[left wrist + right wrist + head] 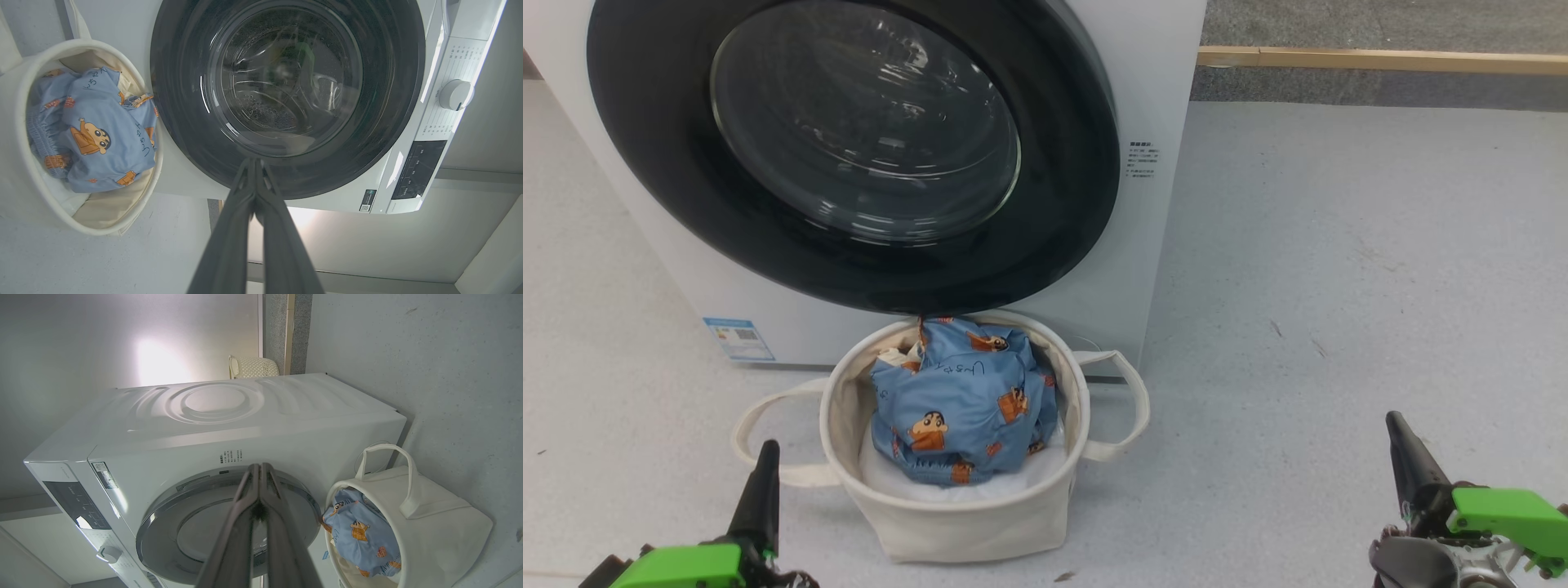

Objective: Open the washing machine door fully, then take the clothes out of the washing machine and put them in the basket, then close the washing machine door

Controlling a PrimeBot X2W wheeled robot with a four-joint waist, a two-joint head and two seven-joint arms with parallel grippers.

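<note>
The washing machine (pixel 1156 245) stands white and boxy ahead of me. Its round black-rimmed washing machine door (pixel 849 147) lies flat against the front and looks closed. The glass (pixel 286 81) shows a bare steel drum behind it. Directly below the door, the cream basket (pixel 964 523) holds the light blue cartoon-print clothes (pixel 964 400). My left gripper (pixel 768 447) is low at the basket's left, shut and empty, fingers (pixel 254 161) together. My right gripper (pixel 1395 420) hangs low to the right, also shut on nothing, fingers (pixel 259 467) pressed together.
Grey floor (pixel 1339 286) spreads to the machine's right, with a wooden strip (pixel 1380 59) along the far edge. A white knob (pixel 455 94) and dark control panel (pixel 416 169) sit on the machine's top front. A cream woven hamper (pixel 253 367) stands behind the machine.
</note>
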